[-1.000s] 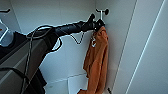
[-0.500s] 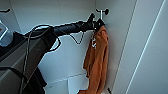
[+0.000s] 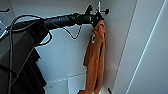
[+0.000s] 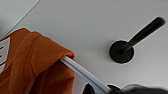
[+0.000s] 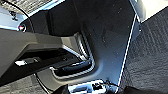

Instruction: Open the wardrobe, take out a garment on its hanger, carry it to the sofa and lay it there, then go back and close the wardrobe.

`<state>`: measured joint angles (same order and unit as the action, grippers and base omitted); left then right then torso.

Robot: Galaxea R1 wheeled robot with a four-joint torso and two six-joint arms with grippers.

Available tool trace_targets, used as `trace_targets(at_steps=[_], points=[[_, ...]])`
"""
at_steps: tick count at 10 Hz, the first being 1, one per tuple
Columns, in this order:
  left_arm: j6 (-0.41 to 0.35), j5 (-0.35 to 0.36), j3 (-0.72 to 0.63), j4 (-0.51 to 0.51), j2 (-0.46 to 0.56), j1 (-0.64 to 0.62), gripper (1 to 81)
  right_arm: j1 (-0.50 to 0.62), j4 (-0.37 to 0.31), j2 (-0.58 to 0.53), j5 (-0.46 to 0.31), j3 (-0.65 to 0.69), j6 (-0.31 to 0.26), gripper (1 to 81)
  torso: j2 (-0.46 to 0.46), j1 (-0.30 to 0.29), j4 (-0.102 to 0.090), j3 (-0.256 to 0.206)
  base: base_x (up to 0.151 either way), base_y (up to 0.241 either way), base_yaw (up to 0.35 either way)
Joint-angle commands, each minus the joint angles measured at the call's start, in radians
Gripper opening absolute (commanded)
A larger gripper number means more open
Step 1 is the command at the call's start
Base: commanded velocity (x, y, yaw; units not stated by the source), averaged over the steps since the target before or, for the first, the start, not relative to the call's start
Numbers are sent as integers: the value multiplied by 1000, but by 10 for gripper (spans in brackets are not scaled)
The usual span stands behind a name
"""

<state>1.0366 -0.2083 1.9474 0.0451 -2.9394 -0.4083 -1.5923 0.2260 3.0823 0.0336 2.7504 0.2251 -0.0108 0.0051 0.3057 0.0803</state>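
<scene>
The wardrobe (image 3: 62,55) stands open, its white inside walls facing me. The orange garment (image 3: 96,57) hangs long and bunched near the right inner wall. My left arm reaches in from the left, and my left gripper (image 3: 96,18) is at the top of the garment, by the hanger's white hook (image 3: 99,6). In the left wrist view the garment (image 4: 37,62) drapes over the hanger's white bar (image 4: 80,71), which runs into my left gripper (image 4: 100,88), shut on it.
A black rod on a round mount (image 4: 122,51) juts from the white wall close to the hanger. The open white door (image 3: 150,50) stands at the right. A dark mass (image 3: 30,75) fills the lower left. Dark carpet (image 5: 150,55) lies beside my base.
</scene>
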Motion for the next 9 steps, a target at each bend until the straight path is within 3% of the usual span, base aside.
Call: trace_targets(at_steps=[1, 3, 4, 6, 9], points=[[-35, 78, 11, -42, 17, -250, 10, 25, 4, 0, -52, -6, -10, 811, 0, 0, 0, 0, 0, 0, 0], [-35, 69, -12, -45, 48, -266, 10, 25, 6, 0, -47, -12, -10, 811, 0, 0, 0, 0, 0, 0, 0], [-35, 53, -31, -47, 72, -272, 10, 28, 6, 0, -47, -14, -12, 811, 0, 0, -85, 0, 0, 0, 0], [-35, 46, -79, -62, 127, -278, 10, 31, 6, 0, -47, -17, -12, 811, 0, 0, -119, 0, 0, 0, 0], [-36, 26, -100, -67, 149, -280, 10, 33, 3, 0, -47, -22, -12, 811, 0, 0, -217, 0, 0, 0, 0]])
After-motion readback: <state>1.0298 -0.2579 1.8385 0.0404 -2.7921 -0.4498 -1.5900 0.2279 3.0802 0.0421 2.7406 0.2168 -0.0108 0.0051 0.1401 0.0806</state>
